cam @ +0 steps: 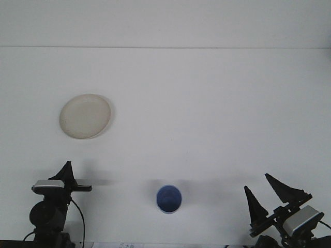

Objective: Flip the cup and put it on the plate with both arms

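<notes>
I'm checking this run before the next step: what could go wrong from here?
1. The cup stands mouth-up near the table's front edge; a clumsy grasp could tip it off.
2. The plate lies far to the left of the cup, so the carry is long and a weak grip might drop it.

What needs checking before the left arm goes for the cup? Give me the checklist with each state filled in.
1. Blue cup upright, mouth up: ok.
2. Cup free of both tools: ok; nothing touches it.
3. Right tool open and away from the cup: ok, at the lower right corner.
4. Left tool open for a grasp: cannot tell; its fingers are not distinguishable.
5. Plate bare and ready to receive the cup: ok.
6. Table between cup and plate free of obstacles: ok.
</notes>
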Robot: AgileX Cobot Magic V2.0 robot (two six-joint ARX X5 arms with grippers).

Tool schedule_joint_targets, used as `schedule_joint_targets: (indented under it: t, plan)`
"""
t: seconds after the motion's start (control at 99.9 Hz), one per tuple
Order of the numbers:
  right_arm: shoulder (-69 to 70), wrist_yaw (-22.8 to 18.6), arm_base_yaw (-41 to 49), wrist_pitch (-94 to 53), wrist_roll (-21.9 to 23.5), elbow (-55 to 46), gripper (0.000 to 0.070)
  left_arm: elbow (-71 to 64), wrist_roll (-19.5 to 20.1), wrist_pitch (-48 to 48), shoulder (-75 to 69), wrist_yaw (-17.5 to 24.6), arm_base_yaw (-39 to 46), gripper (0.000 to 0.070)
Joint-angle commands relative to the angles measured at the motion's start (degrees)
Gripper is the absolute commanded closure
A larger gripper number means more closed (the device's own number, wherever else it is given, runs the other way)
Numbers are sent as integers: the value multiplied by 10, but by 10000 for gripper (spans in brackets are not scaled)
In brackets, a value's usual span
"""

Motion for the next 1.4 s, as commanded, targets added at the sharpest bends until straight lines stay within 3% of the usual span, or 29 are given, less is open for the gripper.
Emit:
schedule_joint_targets:
  t: [0.0,0.12,0.31,0.42,0.57,0.65,0.69,0.81,0.871,0.991,1.091,1.291,1.391]
  plan:
    - [3,-1,7,2,0,3,221,-11,-4,10,-1,2,1,688]
    - [2,-1,7,-3,2,3,221,-11,-50,25,-1,2,1,688]
    - [2,0,7,-5,2,3,221,-6,-199,60,-1,3,1,689]
    - [2,0,7,-5,2,3,221,29,-241,58,2,38,0,688]
    - [2,0,7,-5,2,3,221,139,-236,-14,46,61,0,688]
    - [2,0,7,-5,2,3,221,219,-207,-75,94,83,0,661]
    - [2,0,7,-5,2,3,221,259,-188,-103,122,104,0,583]
    - [2,0,7,-5,1,3,221,373,-147,-183,215,195,0,209]
    - [2,0,7,-5,-1,3,221,421,-138,-218,261,245,-3,125]
    - [2,0,7,-5,-1,3,221,495,-132,-268,343,342,-33,116]
    - [2,0,7,-5,-1,3,221,541,-132,-300,403,390,-77,116]
    - [2,0,7,-5,-2,3,221,588,-118,-349,515,389,-217,116]
    - [2,0,7,-6,-2,3,221,589,-112,-349,572,365,-293,116]
